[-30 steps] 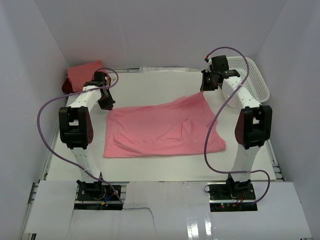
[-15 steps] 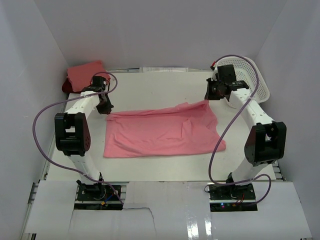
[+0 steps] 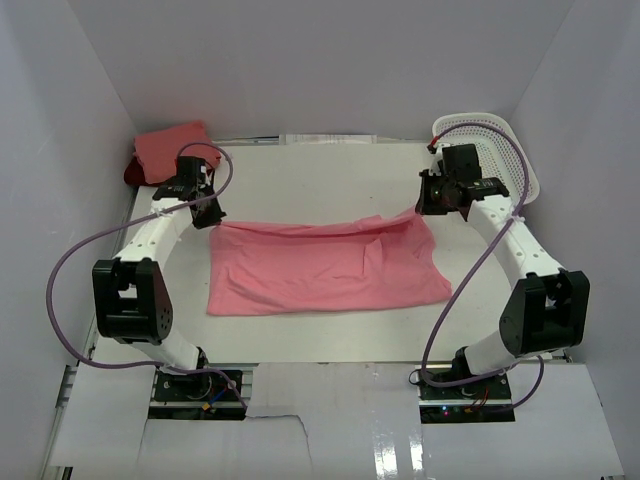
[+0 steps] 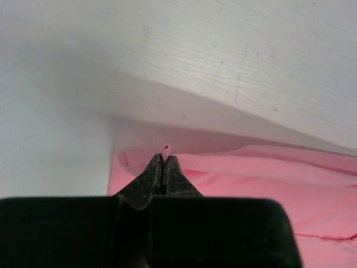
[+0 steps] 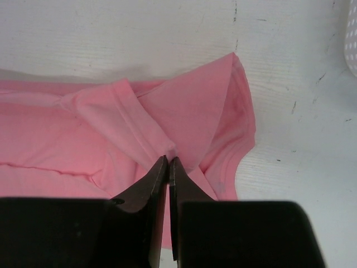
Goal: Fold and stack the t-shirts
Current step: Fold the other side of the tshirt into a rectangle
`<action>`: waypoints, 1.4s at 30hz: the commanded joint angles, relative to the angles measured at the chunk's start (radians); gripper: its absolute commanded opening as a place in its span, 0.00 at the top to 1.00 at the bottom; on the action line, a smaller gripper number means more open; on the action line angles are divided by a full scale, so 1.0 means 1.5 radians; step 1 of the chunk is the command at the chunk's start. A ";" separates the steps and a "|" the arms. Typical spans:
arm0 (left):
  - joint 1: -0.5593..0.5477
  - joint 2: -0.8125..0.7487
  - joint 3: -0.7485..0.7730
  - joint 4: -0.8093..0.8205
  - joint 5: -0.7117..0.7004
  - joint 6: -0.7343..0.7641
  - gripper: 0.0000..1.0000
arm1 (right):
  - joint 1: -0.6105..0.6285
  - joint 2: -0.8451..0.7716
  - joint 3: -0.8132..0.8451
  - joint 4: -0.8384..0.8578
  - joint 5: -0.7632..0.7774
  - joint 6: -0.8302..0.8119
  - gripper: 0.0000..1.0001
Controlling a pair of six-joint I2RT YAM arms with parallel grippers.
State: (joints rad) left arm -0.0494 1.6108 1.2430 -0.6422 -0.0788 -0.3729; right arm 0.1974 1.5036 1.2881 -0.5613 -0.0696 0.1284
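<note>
left tool (image 3: 212, 219): closed on the far left corner of the rose pink t-shirt (image 3: 322, 268); in the wrist view a sliver of pink cloth shows at its tips.
right tool (image 3: 424, 207): closed, pinching a fold at the same shirt's far right corner.
rose pink t-shirt: spread on the desk (image 3: 320, 175) between the two tools and nearer than both. Its far edge runs as a raised fold from one tool to the other.
salmon pink t-shirt (image 3: 168, 146): folded, beyond the left tool in the desk's far left corner.
dark red t-shirt (image 3: 130, 173): beneath the salmon one, only its edge showing.
basket (image 3: 512, 150): white mesh, just beyond the right tool on its outer side, apart from the cloth.
</note>
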 commanded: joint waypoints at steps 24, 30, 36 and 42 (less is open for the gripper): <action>-0.013 -0.075 -0.133 -0.011 -0.040 0.012 1.00 | 0.001 -0.165 -0.135 -0.070 0.036 0.031 0.92; -0.012 -0.068 -0.152 -0.015 -0.026 0.022 1.00 | 0.001 -0.174 -0.173 -0.083 0.038 0.035 0.92; -0.012 -0.073 -0.173 -0.020 -0.020 0.024 1.00 | 0.001 -0.190 -0.203 -0.099 0.089 0.051 0.92; -0.012 -0.082 -0.194 -0.026 -0.006 0.027 1.00 | 0.001 -0.211 -0.222 -0.116 0.103 0.067 0.92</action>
State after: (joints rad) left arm -0.0711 1.5242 0.9695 -0.6735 -0.1066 -0.3466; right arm 0.1982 1.2167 0.9619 -0.7120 0.0513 0.2073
